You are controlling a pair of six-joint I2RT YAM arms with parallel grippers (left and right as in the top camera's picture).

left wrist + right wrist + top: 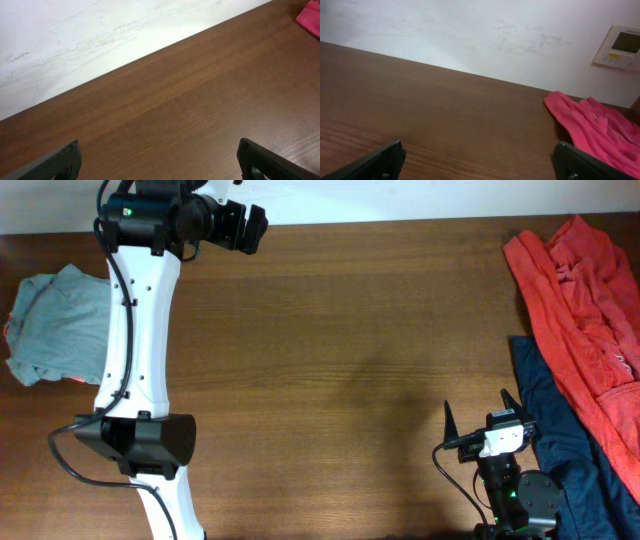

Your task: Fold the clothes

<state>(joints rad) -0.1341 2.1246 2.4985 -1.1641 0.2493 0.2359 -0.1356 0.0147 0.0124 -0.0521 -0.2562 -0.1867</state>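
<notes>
- The pale blue-green short-sleeved cloth T-shirt (55, 325) lies bunched at the left edge of the brown wooden table (340, 360). From overhead, the white left arm crosses its right side.
- A rumpled orange-red cloth garment (580, 300) and a navy cloth garment (560, 440) lie touching each other at the right edge.
- The left gripper (162, 167) hangs over bare wood near the far edge, jaws spread wide, holding nothing.
- The right gripper (478, 415) is just beside the navy garment, jaws wide and empty.
</notes>
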